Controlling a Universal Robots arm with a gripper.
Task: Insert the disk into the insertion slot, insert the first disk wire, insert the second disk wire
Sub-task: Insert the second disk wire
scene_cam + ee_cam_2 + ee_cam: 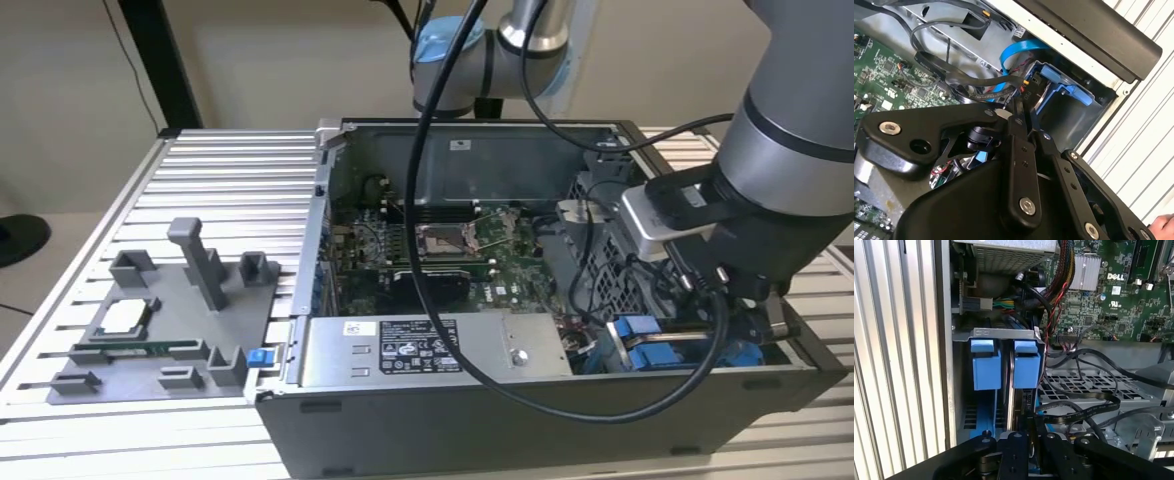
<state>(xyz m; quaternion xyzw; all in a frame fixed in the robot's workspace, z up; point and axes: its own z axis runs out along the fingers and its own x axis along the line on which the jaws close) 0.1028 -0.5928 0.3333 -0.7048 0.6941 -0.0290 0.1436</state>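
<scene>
Black gripper (1021, 117) links crowded the foreground in both wrist views, the two fingers drawn together with their tips pressed close on a thin dark part right at the disk's (1021, 390) edge; whether they truly clamped it I cannot tell, though they looked closed. That disk stood on edge in the slot bay at the computer case's (534, 420) near corner on the exterior view's right, already down in its slot. Little of its metal body showed: a narrow dark strip beneath a bright blue plastic frame tab, with a second blue tab (985, 365) just beside it in the neighbouring slot. In the second wrist view a blue ribbon cable (1019, 50) curved down toward the blue frame, and black wires (1079, 412) looped over the perforated cage beside the bay. Farther off lay the green motherboard (441, 250), and the silver labelled power-supply box (427, 350) sat along the case's near wall. On the exterior view's left, a grey fixture tray (174, 320) rested on the slatted table (227, 170).
</scene>
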